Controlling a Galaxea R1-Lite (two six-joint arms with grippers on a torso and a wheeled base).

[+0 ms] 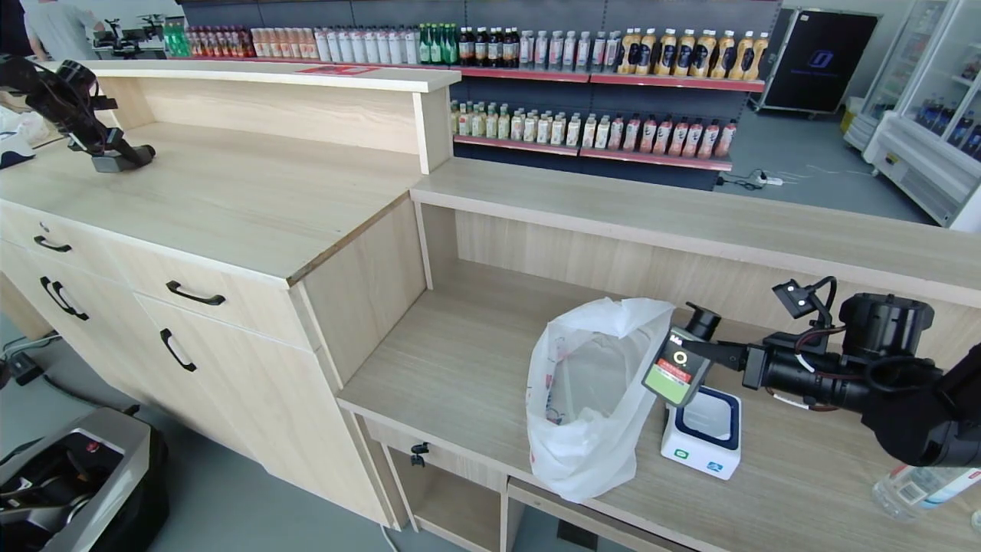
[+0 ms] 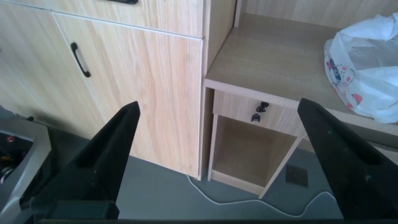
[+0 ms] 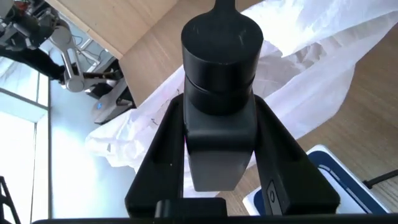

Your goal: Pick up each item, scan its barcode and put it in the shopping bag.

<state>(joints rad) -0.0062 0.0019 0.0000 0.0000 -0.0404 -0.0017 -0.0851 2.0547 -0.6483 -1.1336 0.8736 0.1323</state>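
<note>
Scanning step, seemingly, with right hand (image 1: pixel 687 357) closed on black-capped bottle (image 1: pixel 676 374) just above scanner (image 1: pixel 703 438), beside bag (image 1: pixel 590 399); next probably calls for moving over bag mouth and letting go; left hand (image 2: pixel 217 107) wide open, empty.

Worktop (image 1: pixel 460 353): lay bare left of shopping bag (image 1: pixel 590 399); scanner (image 1: pixel 703 433) stood just beside its right; bottle (image 1: pixel 678 369) in right pincer (image 1: pixel 701 349) hung above.
</note>
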